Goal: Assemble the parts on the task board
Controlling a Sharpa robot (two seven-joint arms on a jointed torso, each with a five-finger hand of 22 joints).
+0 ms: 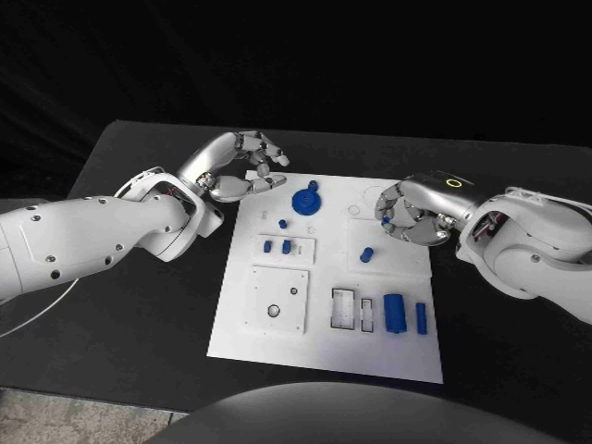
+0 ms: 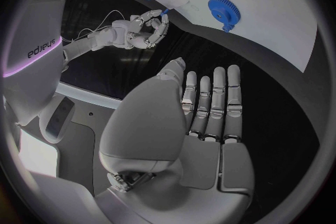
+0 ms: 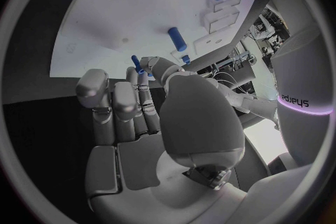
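From the head camera we see the left hand (image 1: 239,166) curled at the task board's (image 1: 389,361) far left corner; its wrist camera shows its fingers (image 2: 213,101) straight, apart, holding nothing. The right hand (image 1: 413,215) sits over the board's right edge; its wrist camera shows a small blue peg (image 3: 139,65) pinched at its fingertips. On the board lie a blue gear (image 1: 305,200), a short cylinder (image 1: 367,254) and two blue blocks (image 1: 405,314) beside rectangular slots (image 1: 351,310).

small blue peg (image 3: 137,63) half hidden behind right hand (image 3: 150,117)
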